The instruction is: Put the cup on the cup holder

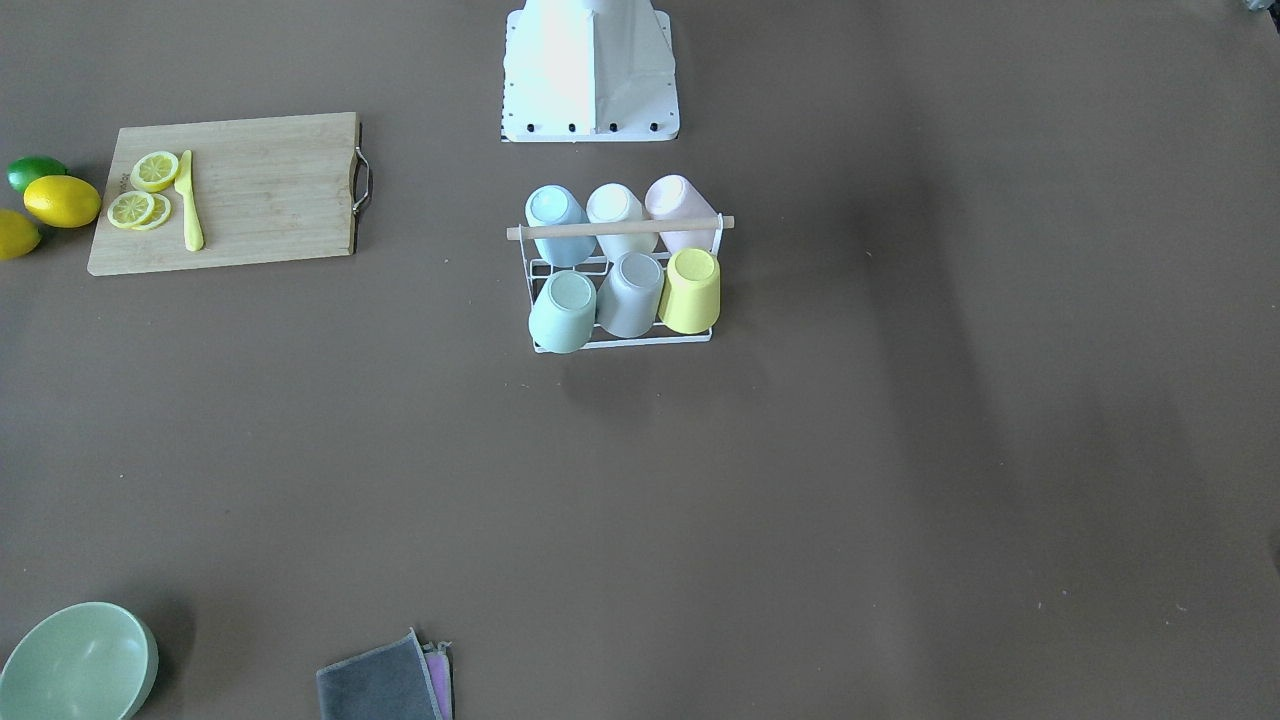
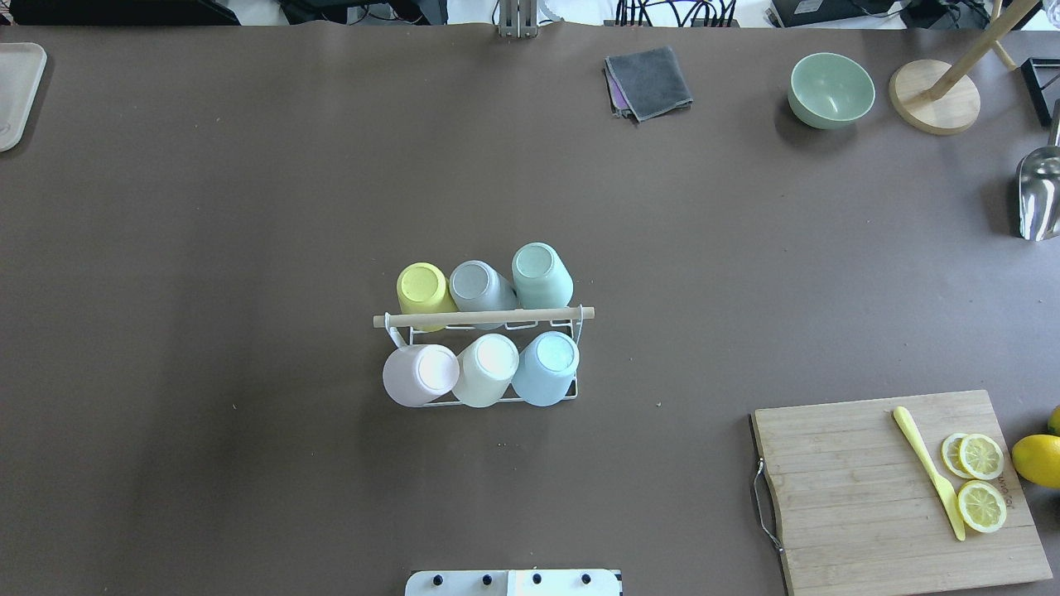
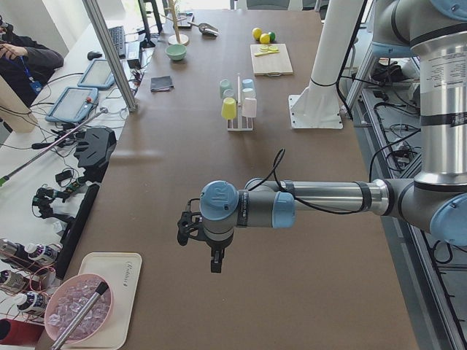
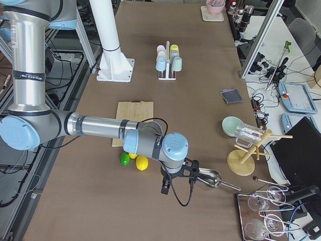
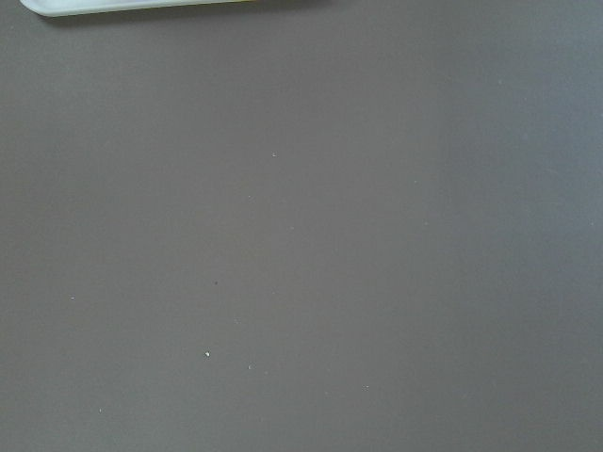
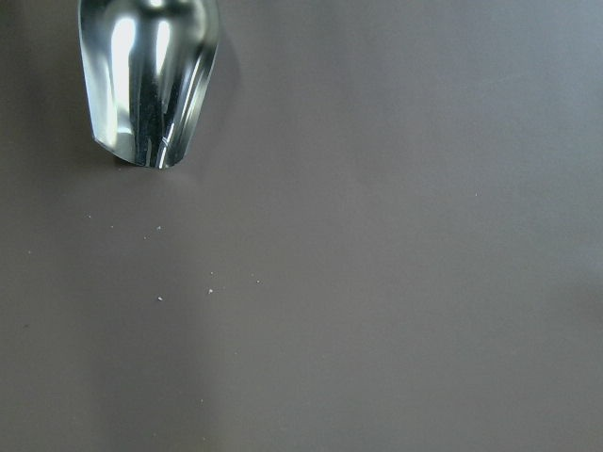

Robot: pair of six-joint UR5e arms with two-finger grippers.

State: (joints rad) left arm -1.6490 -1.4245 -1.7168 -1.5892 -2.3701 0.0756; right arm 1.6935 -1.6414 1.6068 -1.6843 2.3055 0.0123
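Observation:
The cup holder (image 2: 484, 317), a white wire rack with a wooden rod across its top (image 1: 620, 228), stands mid-table in front of the robot base. Several pastel cups sit upside down on it in two rows, among them a yellow cup (image 2: 422, 290) and a blue cup (image 2: 546, 368). My left gripper (image 3: 216, 264) hangs over the table's left end, far from the rack. Over the right end, my right gripper (image 4: 165, 190) hangs beside a metal scoop (image 4: 208, 178). Both show only in the side views, so I cannot tell whether they are open or shut.
A cutting board (image 2: 894, 488) with lemon slices and a yellow knife lies at the right, lemons (image 1: 62, 200) beside it. A green bowl (image 2: 831, 89), a grey cloth (image 2: 648, 81), a wooden stand (image 2: 936, 99) and a white tray (image 2: 16, 91) line the far edge. A person (image 3: 25, 55) sits beyond the table.

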